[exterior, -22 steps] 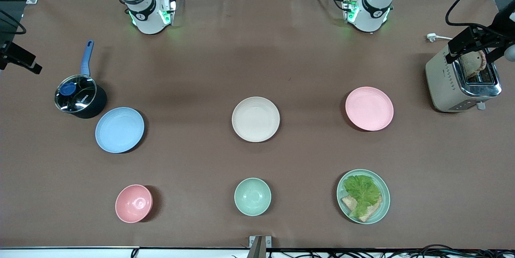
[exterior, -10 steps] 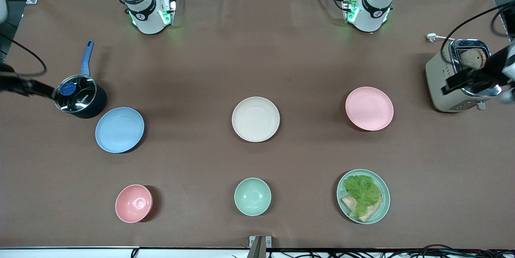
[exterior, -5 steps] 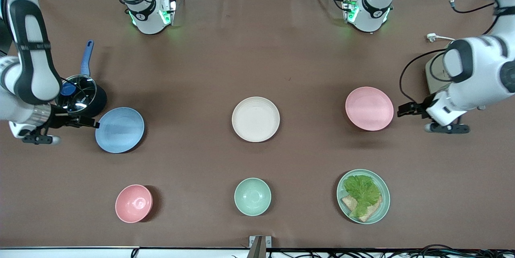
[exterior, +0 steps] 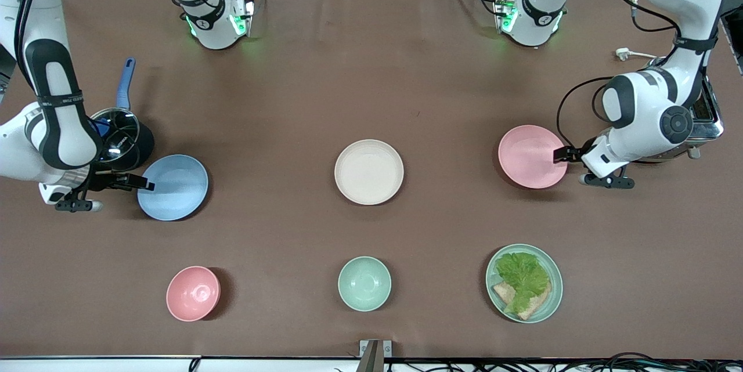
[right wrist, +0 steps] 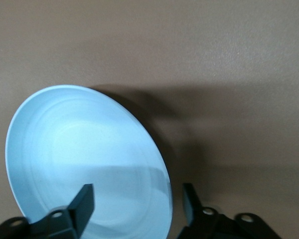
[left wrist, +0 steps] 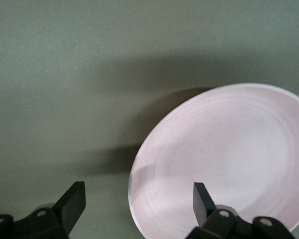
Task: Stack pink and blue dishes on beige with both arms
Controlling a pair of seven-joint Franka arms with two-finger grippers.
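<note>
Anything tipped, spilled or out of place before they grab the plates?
Nothing stands out. The pink plate, blue plate and beige plate lie flat and apart. The left gripper is open at the pink plate's rim, and the right gripper is open at the blue plate's rim.

Both arms are bent way down low, left end effector [exterior: 562, 155] and right end effector [exterior: 145, 185] each with fingers spread wide apart.

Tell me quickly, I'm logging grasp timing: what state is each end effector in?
Left end effector: open, straddling the pink plate rim.
Right end effector: open, straddling the blue plate rim.
</note>
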